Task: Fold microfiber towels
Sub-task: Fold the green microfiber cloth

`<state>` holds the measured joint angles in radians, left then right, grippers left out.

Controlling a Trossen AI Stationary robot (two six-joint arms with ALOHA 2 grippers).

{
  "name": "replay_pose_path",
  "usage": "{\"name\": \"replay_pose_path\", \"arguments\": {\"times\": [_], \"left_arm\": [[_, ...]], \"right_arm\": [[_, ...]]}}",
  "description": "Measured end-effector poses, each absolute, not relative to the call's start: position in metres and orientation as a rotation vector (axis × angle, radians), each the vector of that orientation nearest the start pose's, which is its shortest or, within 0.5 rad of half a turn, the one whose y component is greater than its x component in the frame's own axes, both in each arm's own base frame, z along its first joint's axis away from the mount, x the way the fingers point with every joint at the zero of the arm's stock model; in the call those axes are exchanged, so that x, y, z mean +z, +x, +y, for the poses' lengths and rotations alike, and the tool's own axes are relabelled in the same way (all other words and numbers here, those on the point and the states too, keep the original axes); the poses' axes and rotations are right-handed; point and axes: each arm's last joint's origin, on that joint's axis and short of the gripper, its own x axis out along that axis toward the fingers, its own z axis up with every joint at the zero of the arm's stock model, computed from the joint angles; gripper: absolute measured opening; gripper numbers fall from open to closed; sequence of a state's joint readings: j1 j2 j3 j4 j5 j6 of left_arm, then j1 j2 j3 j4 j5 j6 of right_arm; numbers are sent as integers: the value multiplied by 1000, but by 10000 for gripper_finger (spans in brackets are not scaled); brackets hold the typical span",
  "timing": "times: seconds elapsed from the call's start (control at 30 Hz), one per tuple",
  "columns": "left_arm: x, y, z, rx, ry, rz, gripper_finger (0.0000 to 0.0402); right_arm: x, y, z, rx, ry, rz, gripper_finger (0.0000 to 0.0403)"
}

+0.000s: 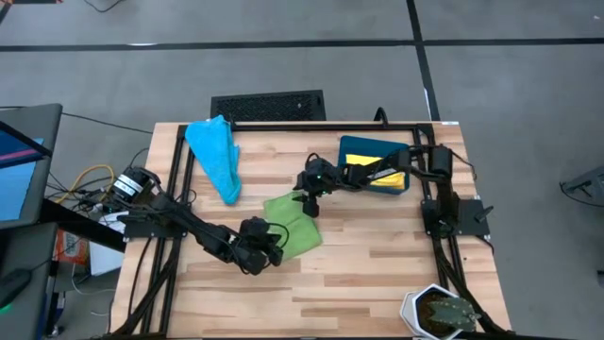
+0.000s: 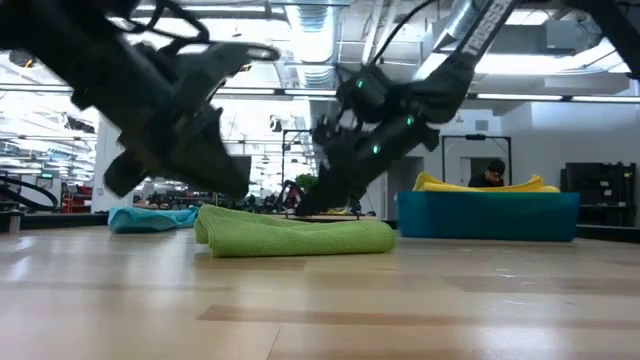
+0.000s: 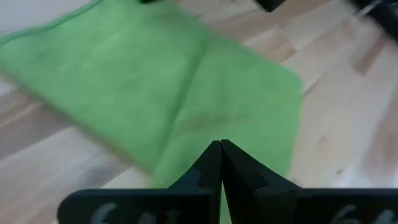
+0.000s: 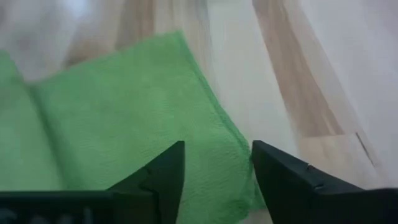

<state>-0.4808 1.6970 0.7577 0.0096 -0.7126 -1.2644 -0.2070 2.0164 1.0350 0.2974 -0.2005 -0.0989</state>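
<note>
A folded green microfiber towel (image 1: 293, 225) lies near the middle of the wooden table (image 1: 377, 274), with a crumpled light blue towel (image 1: 215, 156) well apart toward the far left edge, a dark teal bin (image 1: 363, 151) holding a yellow towel (image 1: 389, 178) at the far right, and a white pot with a plant (image 1: 437, 311) at the near right corner. The right gripper (image 1: 310, 205) hovers at the green towel's far edge with its fingers parted and holding nothing. The left gripper (image 1: 280, 241), fingers pressed together and empty, sits at the towel's near left side.
</note>
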Motion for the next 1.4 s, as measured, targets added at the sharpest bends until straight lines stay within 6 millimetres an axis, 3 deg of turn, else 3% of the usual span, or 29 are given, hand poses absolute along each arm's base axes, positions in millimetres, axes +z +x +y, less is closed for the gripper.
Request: {"name": "replay_pose_path", "arguments": {"times": [0.13,0.27,0.37,0.6,0.73,0.83,1.03,1.2,1.4], "left_arm": [[125,269,-118,650,-672,511,0],[118,266,-111,672,-638,531,0],[111,262,-102,700,-640,551,0],[108,262,-85,733,-595,570,0],[127,263,-80,694,-565,533,0],[149,261,-78,649,-554,480,0],[191,247,-86,545,-607,361,0],[199,239,-97,490,-624,350,0],[199,238,-99,505,-625,331,0]], "right_arm": [[95,386,-81,2,48,726,225],[89,385,-82,3,52,761,215],[88,385,-81,7,53,774,180],[95,382,-76,1,83,790,57],[101,380,-76,-9,124,794,13],[108,378,-75,-10,136,788,21],[141,377,-63,39,115,714,29],[168,376,-40,131,90,651,18],[164,371,4,280,39,735,38]]}}
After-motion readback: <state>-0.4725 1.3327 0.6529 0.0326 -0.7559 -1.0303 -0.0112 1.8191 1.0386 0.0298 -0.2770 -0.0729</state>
